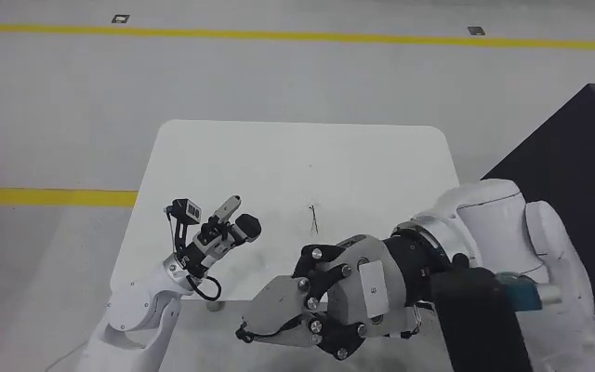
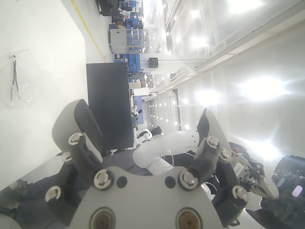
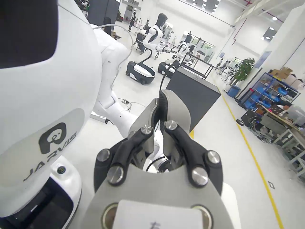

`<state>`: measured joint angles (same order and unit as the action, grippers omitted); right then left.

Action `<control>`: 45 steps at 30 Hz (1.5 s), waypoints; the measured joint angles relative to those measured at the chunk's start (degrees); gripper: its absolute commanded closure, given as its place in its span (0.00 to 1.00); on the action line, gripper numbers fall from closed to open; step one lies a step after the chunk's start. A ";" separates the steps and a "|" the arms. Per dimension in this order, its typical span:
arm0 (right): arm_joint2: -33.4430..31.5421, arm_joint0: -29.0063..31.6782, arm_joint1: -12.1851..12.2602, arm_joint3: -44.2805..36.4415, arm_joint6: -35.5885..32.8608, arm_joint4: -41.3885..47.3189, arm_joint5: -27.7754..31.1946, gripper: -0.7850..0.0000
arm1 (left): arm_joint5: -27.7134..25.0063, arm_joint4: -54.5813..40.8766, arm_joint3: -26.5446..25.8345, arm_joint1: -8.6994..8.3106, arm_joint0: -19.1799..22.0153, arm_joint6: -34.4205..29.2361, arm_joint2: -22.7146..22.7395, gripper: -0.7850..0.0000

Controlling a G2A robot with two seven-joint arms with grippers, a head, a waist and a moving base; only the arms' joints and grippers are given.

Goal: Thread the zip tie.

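Thin black zip tie strands (image 1: 314,219) lie near the middle of the white table (image 1: 279,158). In the left wrist view the zip tie (image 2: 14,77) rests on a clear flat plate (image 2: 25,55). My left gripper (image 1: 237,215) hangs open and empty over the table's near-left part, well to the left of the tie; its fingers (image 2: 81,117) stand wide apart. My right gripper (image 1: 245,333) is raised off the table's front edge, shut, and holds a thin black zip tie at its fingertips. From the left wrist it appears far off as the shut right gripper (image 2: 269,190).
A black panel (image 1: 558,139) stands off the table's right side. Yellow floor lines (image 1: 279,35) run behind and beside the table. Other robots (image 3: 155,36) and shelving (image 3: 274,89) stand far off in the hall.
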<state>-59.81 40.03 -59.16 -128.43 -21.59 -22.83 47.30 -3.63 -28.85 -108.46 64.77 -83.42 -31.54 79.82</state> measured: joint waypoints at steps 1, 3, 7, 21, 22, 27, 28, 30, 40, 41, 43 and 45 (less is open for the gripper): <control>-0.83 0.52 0.05 -0.51 0.38 -0.73 -0.19 1.00 | 0.00 0.00 0.00 0.00 0.00 0.00 0.00 0.00; -2.21 1.59 0.09 -1.39 1.50 -2.31 -0.48 1.00 | 0.00 0.00 0.00 0.00 0.00 0.00 0.00 0.00; -4.86 4.40 0.08 -3.34 5.06 -5.51 -0.93 1.00 | 0.00 0.00 0.00 0.00 0.00 0.00 0.00 0.00; -5.94 7.98 -0.04 -2.85 5.04 -5.89 -4.34 1.00 | 0.00 0.00 0.00 0.00 0.00 0.00 0.00 0.00; -6.06 8.14 -0.05 -2.56 4.79 -5.30 -5.22 1.00 | 0.00 0.00 0.00 0.00 0.00 0.00 0.00 0.00; -6.13 8.82 -0.13 -1.52 5.17 -2.23 -5.40 1.00 | 0.00 0.00 0.00 0.00 0.00 0.00 0.00 0.00; -5.97 8.88 -0.14 -1.51 4.78 -1.82 -5.14 1.00 | 0.00 0.00 0.00 0.00 0.00 0.00 0.00 0.00; -5.47 8.89 -0.18 -1.61 4.13 -1.30 -4.59 1.00 | 0.00 0.00 0.00 0.00 0.00 0.00 0.00 0.00; 0.11 8.11 -0.78 0.75 1.96 8.99 -3.53 1.00 | 0.00 0.00 0.00 0.00 0.00 0.00 0.00 0.00; 0.68 7.57 -0.80 1.10 0.83 10.50 -3.49 1.00 | 0.00 0.00 0.00 0.00 0.00 0.00 0.00 0.00; 1.57 6.44 -0.86 1.47 -1.60 12.72 -3.67 1.00 | 0.00 0.00 0.00 0.00 0.00 0.00 0.00 0.00; 2.53 6.06 -0.96 1.76 -2.73 15.28 -3.87 1.00 | 0.00 0.00 0.00 0.00 0.00 0.00 0.00 0.00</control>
<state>-57.28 46.10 -60.11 -126.68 -24.33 -7.56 43.43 -3.63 -28.85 -108.46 64.77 -83.42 -31.54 79.82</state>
